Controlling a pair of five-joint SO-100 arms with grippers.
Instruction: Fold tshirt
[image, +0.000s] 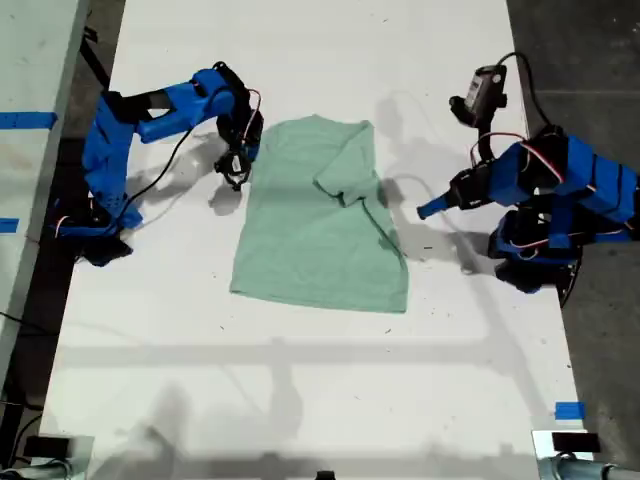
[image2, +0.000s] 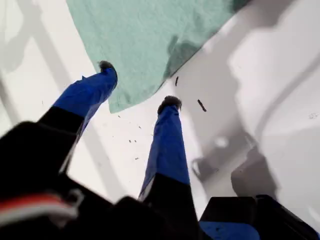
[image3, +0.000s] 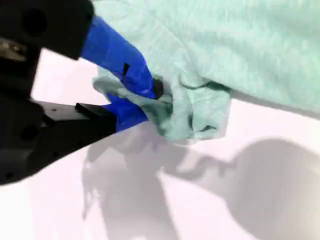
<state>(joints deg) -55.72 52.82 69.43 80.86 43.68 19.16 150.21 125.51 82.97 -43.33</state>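
Note:
The pale mint-green tshirt (image: 310, 240) lies flat on the white table (image: 300, 390), its sleeve on the exterior view's right folded in over the body. My second gripper (image: 238, 165), on the arm at the exterior view's left, is shut on a bunched bit of the tshirt's (image3: 240, 40) edge; the cloth wraps around the blue fingertips (image3: 150, 82) of that gripper (image3: 159, 100). My first gripper (image: 428, 209), on the arm at the exterior view's right, stands off the cloth. It (image2: 138, 84) is open, holding nothing, a corner of the tshirt (image2: 145, 35) just beyond its fingers (image2: 167, 140).
Blue tape marks sit near the table's front corner (image: 570, 410) at the exterior view's right and on a second surface (image: 25, 120) at its left. Dark floor borders the table behind the first arm's base (image: 545, 250). Small dark specks (image2: 201, 105) dot the table.

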